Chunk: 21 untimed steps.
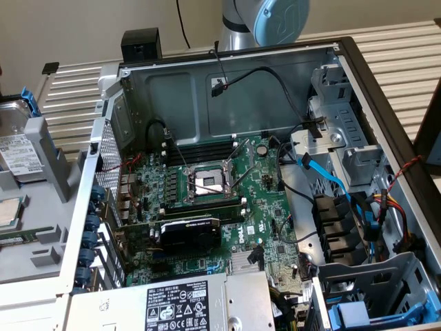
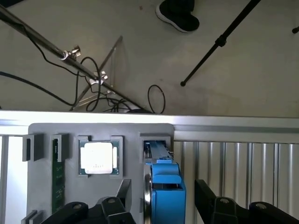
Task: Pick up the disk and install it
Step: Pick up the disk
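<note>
Blue plastic marked the disk in the wrist view. It was seen edge-on, standing upright in a slot of the grey holder, with a thin silver-grey metal edge along one side of the blue. The frame edge cut off its lower part, and the label faced away from this angle.

The gripper hung directly over the disk, its black fingers spread wide with one on each side. A clear gap showed between the blue carrier and the finger on that side. On the metal side the gap was narrow and contact could not be judged. The jaws were apart and nothing was held.

In the exterior view, the disk sat at the far left of that view, outside the computer case and partly cropped by the frame edge. It had a silver-grey body and a white printed label whose print was too small to read. A blue carrier tab rose above it. The grey holder hid its lower portion.

The processor chip lay in the holder near the disk, also cropped. In the wrist view the chip sat in the pocket next to the disk's slot, its surface glared to white. A green memory stick stood one pocket further along.

A second blue carrier sat in the case at the exterior view's lower right, mostly hidden behind metal brackets. The arm was cut off at the top of the frame.
</note>
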Tool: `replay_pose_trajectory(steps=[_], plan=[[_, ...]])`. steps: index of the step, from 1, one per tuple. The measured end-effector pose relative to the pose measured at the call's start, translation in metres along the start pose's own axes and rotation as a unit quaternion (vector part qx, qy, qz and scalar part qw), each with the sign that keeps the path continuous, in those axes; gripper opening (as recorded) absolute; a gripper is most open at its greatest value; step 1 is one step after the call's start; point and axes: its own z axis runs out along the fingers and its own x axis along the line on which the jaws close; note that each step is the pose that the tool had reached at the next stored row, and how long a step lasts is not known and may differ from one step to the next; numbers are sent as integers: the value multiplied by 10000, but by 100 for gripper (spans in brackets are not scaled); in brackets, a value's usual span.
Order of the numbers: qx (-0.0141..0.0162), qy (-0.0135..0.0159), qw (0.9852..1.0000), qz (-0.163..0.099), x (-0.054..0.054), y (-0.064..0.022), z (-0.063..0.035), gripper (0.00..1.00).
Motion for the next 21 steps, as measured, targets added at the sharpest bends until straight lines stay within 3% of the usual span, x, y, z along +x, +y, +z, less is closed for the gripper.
replay_pose_trajectory(steps=[7,12,15,21], plan=[[24,10,10000,1,-9,0,11,65],[36,33,10000,1,-25,0,16,65],[54,38,10000,0,-26,4,19,65],[117,42,9999,0,-26,20,46,65]])
